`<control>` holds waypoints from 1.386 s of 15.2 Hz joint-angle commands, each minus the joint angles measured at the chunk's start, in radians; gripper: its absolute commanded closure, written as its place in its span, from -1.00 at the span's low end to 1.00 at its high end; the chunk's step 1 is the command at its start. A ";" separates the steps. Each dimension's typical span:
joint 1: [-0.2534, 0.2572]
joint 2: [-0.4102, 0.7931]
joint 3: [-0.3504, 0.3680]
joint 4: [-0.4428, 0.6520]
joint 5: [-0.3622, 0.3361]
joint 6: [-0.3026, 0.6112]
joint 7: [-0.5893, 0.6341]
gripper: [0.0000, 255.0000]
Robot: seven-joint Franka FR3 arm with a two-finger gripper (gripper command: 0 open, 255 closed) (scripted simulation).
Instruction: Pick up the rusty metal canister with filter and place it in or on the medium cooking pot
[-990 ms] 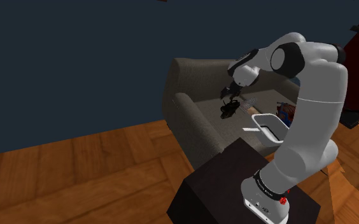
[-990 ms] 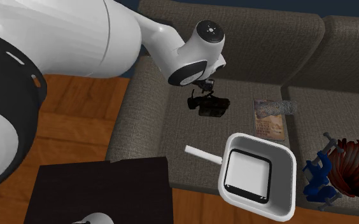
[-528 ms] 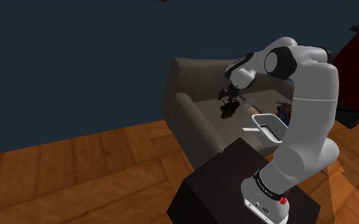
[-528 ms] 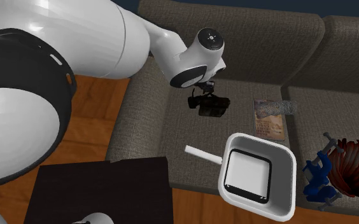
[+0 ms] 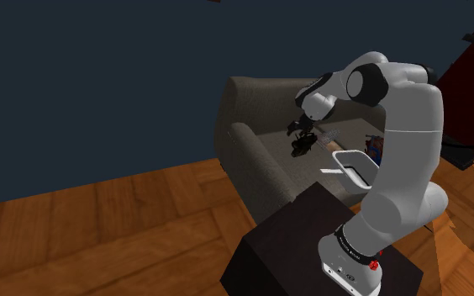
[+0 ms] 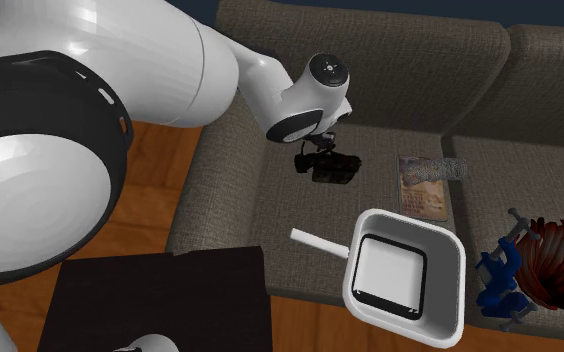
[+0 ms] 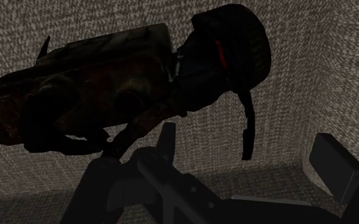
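- Gripper (image 7: 248,143) fingers spread wide, clasping nothing, poised just above the canister.
- Dark, rusty canister (image 6: 334,170) lies on its side on the sofa cushion (image 6: 270,215), ungrasped.
- White cooking pot (image 6: 454,258) sits nearby, without the canister.
- Judgement: grasp, lift and transfer all remain.

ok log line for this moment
phase: pre-grasp | tool: open, over canister | canister: lying on sofa, not held | pot: empty

dark rust-brown canister (image 7: 89,95) (red band (image 7: 219,52)), white pot (image 6: 446,268), grey woven sofa (image 6: 420,60), blue clamp (image 6: 498,276)
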 commanded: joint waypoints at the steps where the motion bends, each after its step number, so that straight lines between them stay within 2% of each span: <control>1: 0.000 0.000 0.000 0.000 0.000 0.000 0.000 1.00; 10: 0.000 0.000 0.000 0.000 0.000 0.000 0.000 1.00; 21: 0.044 -0.110 -0.062 -0.017 -0.082 -0.086 0.068 1.00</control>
